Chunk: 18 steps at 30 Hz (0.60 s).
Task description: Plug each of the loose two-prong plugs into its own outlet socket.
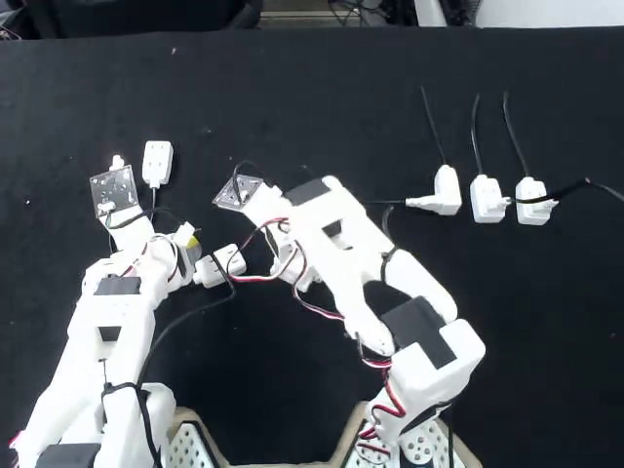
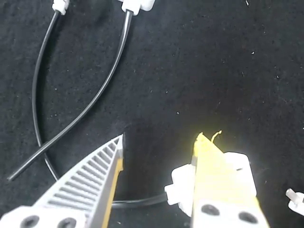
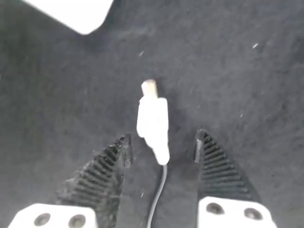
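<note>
The right gripper (image 3: 162, 135) hangs low over the black table (image 1: 322, 88) with its ribbed black fingers (image 3: 107, 171) spread apart. The spread looks deliberate: a loose white plug (image 3: 153, 121) lies in the gap, so a squeeze would catch it across its body. The plug lies flat, its metal tip pointing away from the wrist and its thin cord (image 3: 159, 190) trailing back between the fingers. It sits nearer one finger than the other and, as far as I can tell, touches neither. Beyond the tip and off to one side shows a white corner (image 3: 76, 12), possibly the socket meant for it, though I cannot tell. The left gripper (image 2: 160, 137) is open too, but only a black cord lies between its fingers. A white connector (image 2: 179, 191) sits under the yellow-taped finger (image 2: 213, 171) rather than in the gap, its black cord (image 2: 137, 204) crossing toward the grey ribbed finger (image 2: 95, 175). My guess is that this arm is placed to steady that piece, not to lift it. From above, the left gripper sits on the nine-o'clock side of the table and the right one near the middle. A white block (image 1: 157, 163) lies at ten o'clock, and three more corded white pieces (image 1: 485, 200) lie in a row at about three o'clock, well apart from both grippers.
</note>
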### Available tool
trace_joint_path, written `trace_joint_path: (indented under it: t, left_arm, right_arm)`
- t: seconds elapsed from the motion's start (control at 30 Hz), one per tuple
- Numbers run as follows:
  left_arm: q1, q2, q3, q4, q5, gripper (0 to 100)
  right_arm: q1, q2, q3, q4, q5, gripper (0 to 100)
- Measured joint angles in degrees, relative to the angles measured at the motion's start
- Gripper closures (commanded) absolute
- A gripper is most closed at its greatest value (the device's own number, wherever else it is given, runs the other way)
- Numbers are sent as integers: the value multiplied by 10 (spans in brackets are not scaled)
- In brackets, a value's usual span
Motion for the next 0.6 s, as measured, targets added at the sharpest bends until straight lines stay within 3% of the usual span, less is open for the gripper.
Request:
trace_joint_path:
  t: [0.1, 0.23, 0.4, 0.6]
  left_arm:
    - [0, 0, 0, 0, 0, 766]
    - [0, 0, 0, 0, 0, 766]
    - [0, 0, 0, 0, 0, 766]
    - [0, 0, 0, 0, 0, 766]
  right_arm:
    - [0, 0, 4, -30, -1, 840]
    - [0, 0, 32, -76, 30, 995]
    - [4, -15, 62, -100, 64, 988]
    - [16, -110, 63, -3, 33, 988]
